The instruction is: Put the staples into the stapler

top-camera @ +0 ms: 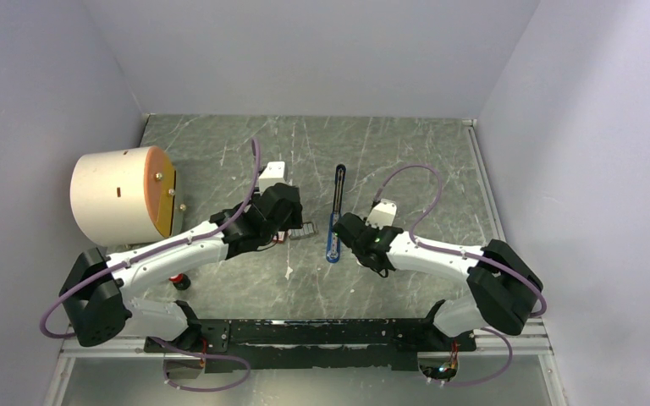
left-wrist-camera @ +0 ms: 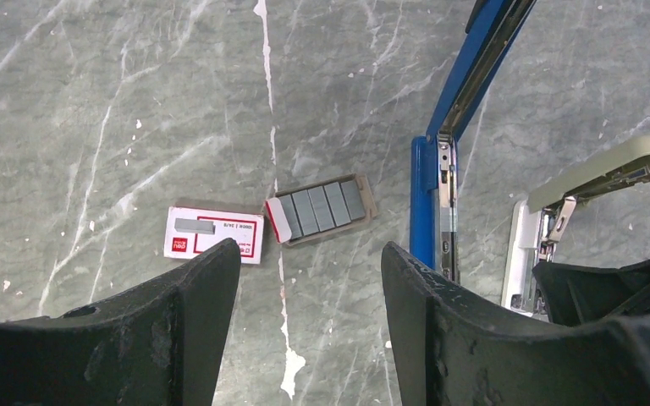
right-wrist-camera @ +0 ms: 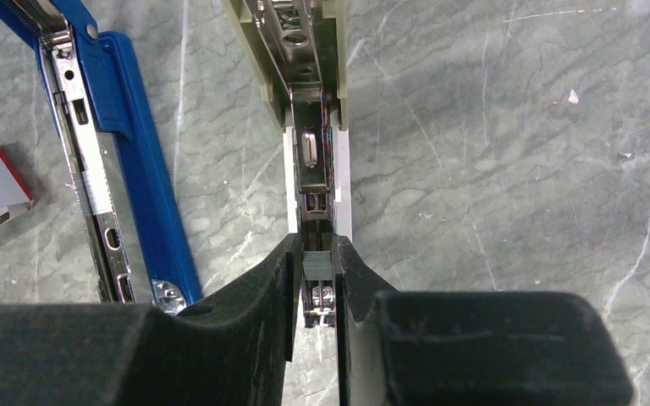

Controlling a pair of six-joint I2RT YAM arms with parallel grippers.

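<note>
Two staplers lie open on the bench (left-wrist-camera: 93,101): the blue stapler (left-wrist-camera: 424,199) and, just right of it, a beige stapler (left-wrist-camera: 603,165). To their left, one tray (left-wrist-camera: 371,203) holds the staples (left-wrist-camera: 322,207), four or five strips, beside one red box (left-wrist-camera: 220,238). The left end effector (left-wrist-camera: 309,262) hangs spread above them. The right end effector (right-wrist-camera: 317,254) pinches a small grey piece (right-wrist-camera: 319,265) over the beige one.

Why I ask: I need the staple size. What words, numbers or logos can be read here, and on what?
"1000 | 24/6", upside down and small, so uncertain: white red-bordered label of the small flat box.
Red logo patch on that label: too blurred to read.
Slim blue stapler, pale beige stapler, grey ribbed staples: no text visible.
</note>
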